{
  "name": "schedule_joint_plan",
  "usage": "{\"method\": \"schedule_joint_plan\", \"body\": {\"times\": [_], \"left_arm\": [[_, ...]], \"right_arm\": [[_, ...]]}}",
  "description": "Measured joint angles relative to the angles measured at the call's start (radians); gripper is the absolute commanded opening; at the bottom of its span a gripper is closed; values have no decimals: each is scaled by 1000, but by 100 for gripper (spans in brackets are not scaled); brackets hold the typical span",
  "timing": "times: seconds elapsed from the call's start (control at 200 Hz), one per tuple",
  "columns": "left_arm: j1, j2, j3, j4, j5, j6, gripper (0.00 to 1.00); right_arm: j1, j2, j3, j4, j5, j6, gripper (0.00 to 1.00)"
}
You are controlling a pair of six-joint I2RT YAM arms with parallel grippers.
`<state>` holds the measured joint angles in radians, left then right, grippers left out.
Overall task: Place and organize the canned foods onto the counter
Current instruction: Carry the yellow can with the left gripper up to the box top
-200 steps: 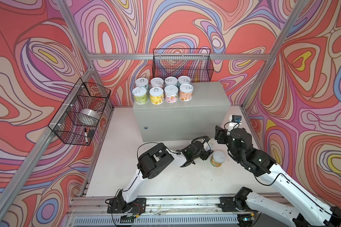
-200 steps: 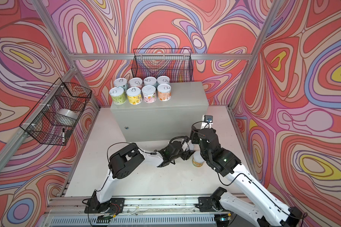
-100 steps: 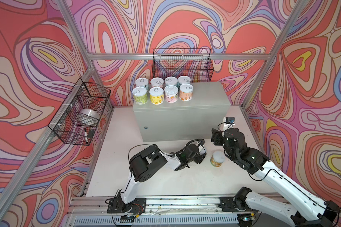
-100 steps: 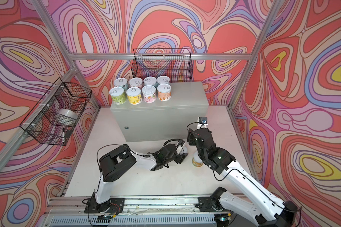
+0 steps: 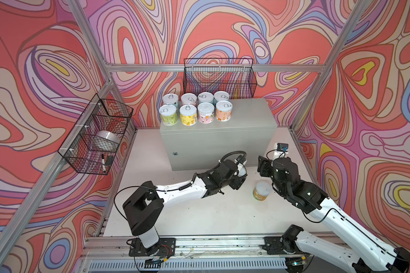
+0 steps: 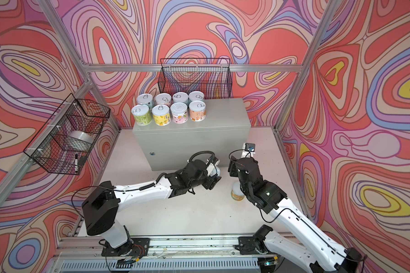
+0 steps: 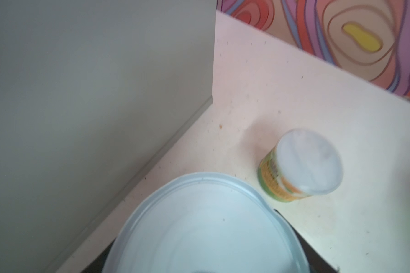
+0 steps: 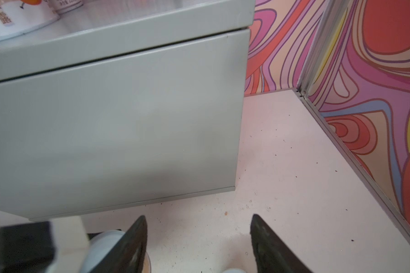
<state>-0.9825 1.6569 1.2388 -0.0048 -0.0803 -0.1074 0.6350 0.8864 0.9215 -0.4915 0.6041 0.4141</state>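
Note:
Several canned foods [image 5: 188, 115] stand in two rows on the left half of the counter [image 5: 246, 115], the pale grey cabinet. Another can [image 5: 262, 190], green and orange with a pale lid, stands on the white floor in front of the counter's right end; the left wrist view shows this can [image 7: 301, 165] too. My left gripper [image 5: 240, 176], raised above the floor just left of it, is shut on a can whose pale lid [image 7: 206, 227] fills the bottom of the left wrist view. My right gripper [image 8: 199, 236] hovers open above the floor between the counter and the floor can, with nothing between its fingers [image 8: 137, 241].
A black wire basket [image 5: 219, 79] hangs on the back wall right behind the cans. A second wire basket [image 5: 95, 139] on the left wall holds a bowl and a marker. Patterned walls and aluminium posts [image 8: 317, 52] close in the floor on the right.
The left arm's elbow has swung out to the left while its gripper has risen by the counter's front with the can. The right gripper has shifted slightly; the floor can has not moved.

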Motion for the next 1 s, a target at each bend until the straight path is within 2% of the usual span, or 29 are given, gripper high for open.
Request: {"method": "schedule_joint_plan", "body": {"times": [0.165, 0.33, 0.521, 0.791, 1.001], "left_arm": [[0, -55, 204, -113, -19, -9, 0], [0, -33, 375, -206, -68, 0, 0], [0, 98, 602, -263, -113, 29, 0], [10, 360, 992, -390, -138, 52, 0], [44, 440, 1141, -458, -139, 39, 0]], "right_arm": [[-13, -3, 14, -11, 79, 33, 68], [-31, -67, 16, -20, 146, 48, 67], [-34, -112, 45, -35, 187, 52, 68], [-34, -171, 45, -40, 203, 51, 68], [-34, -178, 50, -40, 211, 34, 68]]}}
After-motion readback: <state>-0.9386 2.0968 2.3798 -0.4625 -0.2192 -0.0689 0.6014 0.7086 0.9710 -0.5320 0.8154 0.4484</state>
